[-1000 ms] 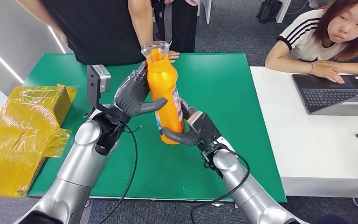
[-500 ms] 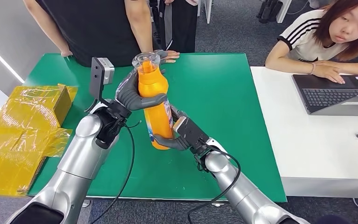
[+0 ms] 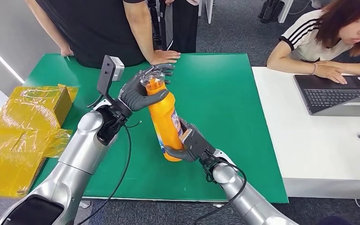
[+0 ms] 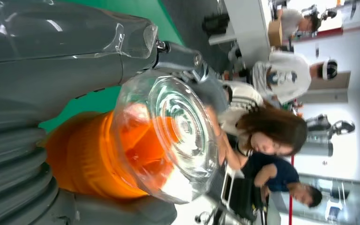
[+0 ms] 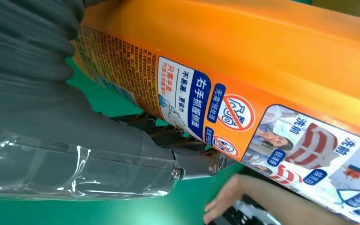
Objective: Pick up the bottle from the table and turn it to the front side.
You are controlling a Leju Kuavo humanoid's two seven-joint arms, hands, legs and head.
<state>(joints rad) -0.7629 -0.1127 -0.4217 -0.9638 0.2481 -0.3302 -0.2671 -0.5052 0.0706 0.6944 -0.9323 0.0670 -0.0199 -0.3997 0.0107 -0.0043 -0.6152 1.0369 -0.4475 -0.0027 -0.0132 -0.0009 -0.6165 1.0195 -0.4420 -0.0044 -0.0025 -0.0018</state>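
Closest to us, our right hand (image 3: 191,143) cups the lower body of the orange bottle (image 3: 165,123), fingers curled around its base so the bottle rests in the palm. Our right wrist view shows the printed label (image 5: 243,126) with warning symbols lying just beside those fingers (image 5: 75,150), so the label side faces toward that hand.

A little farther out, our left hand (image 3: 139,91) wraps the bottle's shoulder and neck, thumb across the near side and fingers still extended behind, just under the clear cap (image 3: 152,77). From our left wrist view we look from close up at that cap (image 4: 168,136).

Both hands hold the bottle above the green table (image 3: 225,103), lifted off the surface. Its long axis is near upright but tilted, the cap leaning away from us and to our left, the base toward our right hand. We judge any turn about that axis would call for one hand to loosen while the other carries the weight; the right hand sits under the load.

Beyond the bottle, a person's hand (image 3: 165,56) rests on the table's far edge. To our left lies a yellow wrapped package (image 3: 23,126); to our right, a laptop (image 3: 337,93) on a white desk.
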